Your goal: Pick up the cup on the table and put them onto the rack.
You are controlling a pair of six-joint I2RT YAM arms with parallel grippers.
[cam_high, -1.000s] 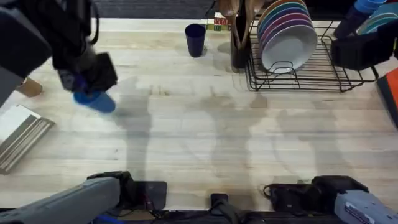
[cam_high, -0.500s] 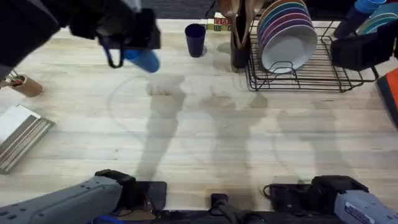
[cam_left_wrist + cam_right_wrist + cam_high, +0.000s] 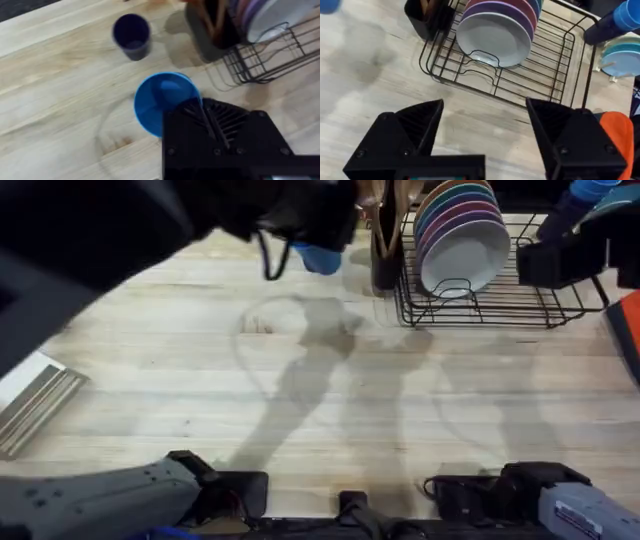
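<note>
My left gripper (image 3: pixel 300 232) hangs high over the table's far middle, shut on the rim of the light blue cup (image 3: pixel 320 258). In the left wrist view that cup (image 3: pixel 162 102) opens toward the camera, with my left gripper (image 3: pixel 199 106) clamped on its wall. The dark navy cup (image 3: pixel 131 34) stands upright on the table just beyond it. The black wire rack (image 3: pixel 500 302) sits at the far right, also seen as the rack (image 3: pixel 272 55) and the rack (image 3: pixel 520 75). My right gripper (image 3: pixel 487 132) is open and holds nothing, near the rack's right end (image 3: pixel 565 260).
Coloured plates (image 3: pixel 460 230) stand in the rack's slots, and a dark utensil holder (image 3: pixel 385 240) sits at its left side. A ridged metal tray (image 3: pixel 30 405) lies at the left edge. Stacked blue cups sit at the rack's right end.
My left arm has lifted the light blue cup from the table's left side and carried it right and farther back, toward the rack. The right arm has stayed put.
</note>
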